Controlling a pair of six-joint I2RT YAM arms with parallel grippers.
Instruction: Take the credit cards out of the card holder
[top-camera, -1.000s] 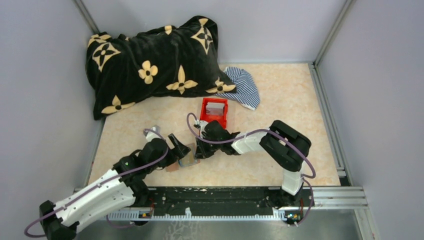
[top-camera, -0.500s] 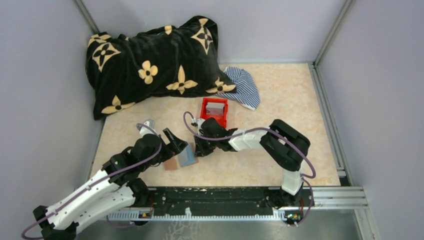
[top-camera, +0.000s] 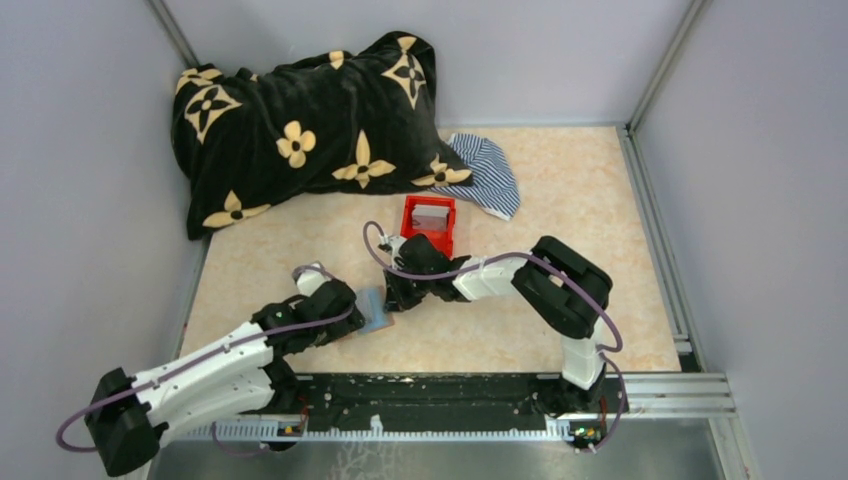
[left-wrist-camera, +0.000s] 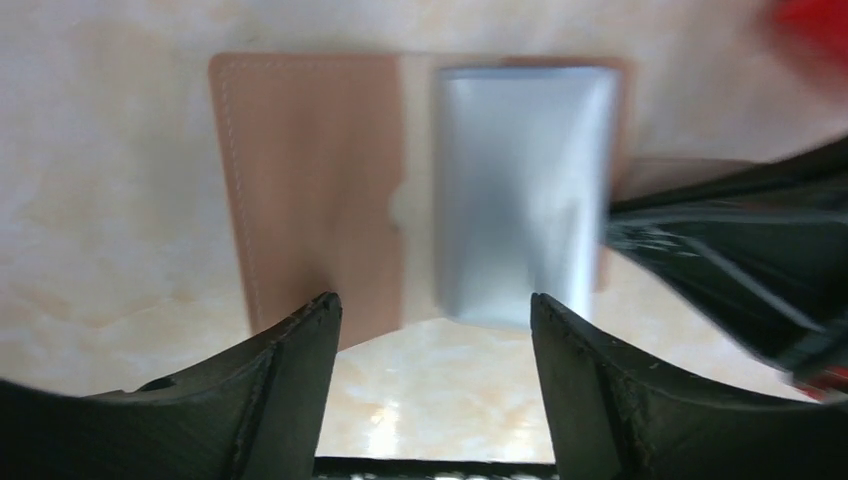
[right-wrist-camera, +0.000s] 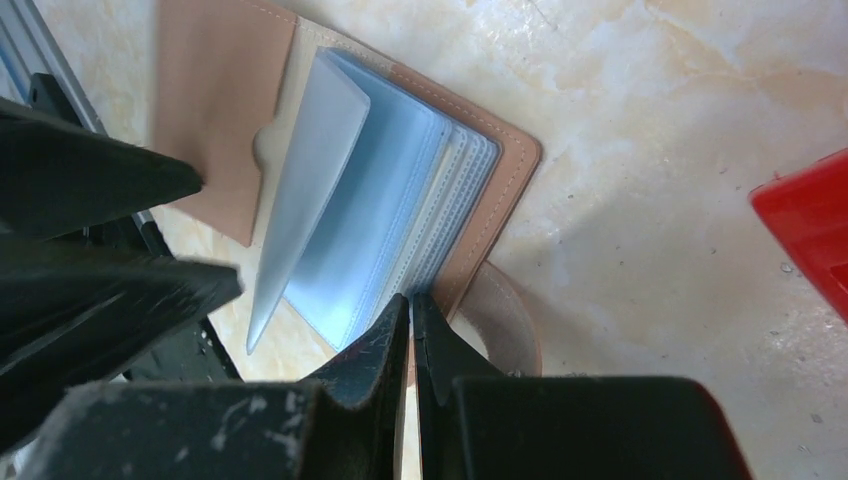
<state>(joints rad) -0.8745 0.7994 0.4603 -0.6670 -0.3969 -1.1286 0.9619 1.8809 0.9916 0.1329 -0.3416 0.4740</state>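
The card holder lies open on the table, brown covers spread, grey-blue sleeves fanned out with one sleeve standing up. I cannot make out any credit cards in the sleeves. My left gripper hovers open at the holder's near-left side; in the left wrist view its fingertips overlap the lower edges of the brown flap and a sleeve. My right gripper is shut, its tips meeting on the brown edge of the right cover.
A red bin stands just behind the right gripper with a grey flat piece inside. A black pillow with tan flowers and a striped cloth lie at the back. A metal rail runs along the near edge.
The left arm swung in lower and closer over the holder's left flap, and its jaws narrowed a little. The right gripper stayed put at the holder's right cover.
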